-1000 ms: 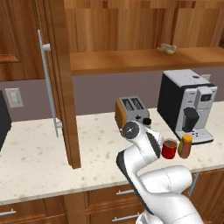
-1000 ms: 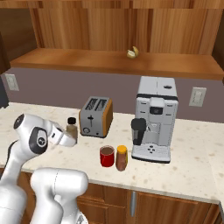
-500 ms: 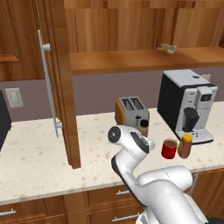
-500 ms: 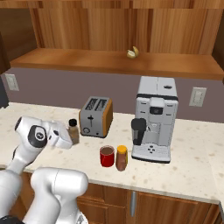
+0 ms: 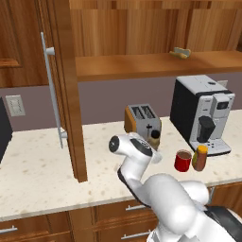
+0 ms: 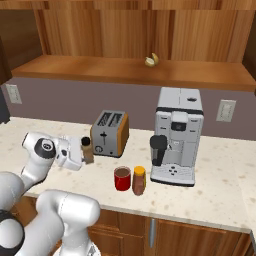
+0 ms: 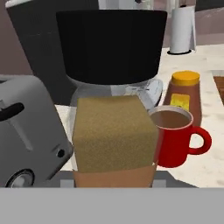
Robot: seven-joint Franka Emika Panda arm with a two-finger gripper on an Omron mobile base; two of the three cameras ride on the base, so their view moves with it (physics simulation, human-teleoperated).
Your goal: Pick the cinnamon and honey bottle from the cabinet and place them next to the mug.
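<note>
My gripper (image 6: 85,156) is shut on the cinnamon (image 6: 87,149), a slim tan bottle with a dark cap, held upright just above the counter in front of the toaster (image 6: 111,132). From the left base view the cinnamon (image 5: 154,138) peeks out behind my hand. In the hand view the cinnamon (image 7: 113,135) looms close, hiding the fingertips. The red mug (image 5: 182,160) (image 6: 122,178) (image 7: 175,138) stands to the right, with the honey bottle (image 5: 200,158) (image 6: 139,180) (image 7: 183,98) touching or nearly touching its far side. The cabinet (image 5: 64,71) door stands open at left.
A coffee machine (image 5: 201,113) (image 6: 177,135) stands right of the toaster (image 5: 143,118), just behind the mug. A small yellow object (image 6: 152,60) lies on the wooden shelf (image 5: 142,64). The door's long bar handle (image 5: 49,90) juts out left of my arm. A paper towel roll (image 7: 181,28) stands far off.
My arm's wrist has swung left in the left base view. The hand with the cinnamon has edged slightly right, towards the mug. Mug and honey bottle have not moved.
</note>
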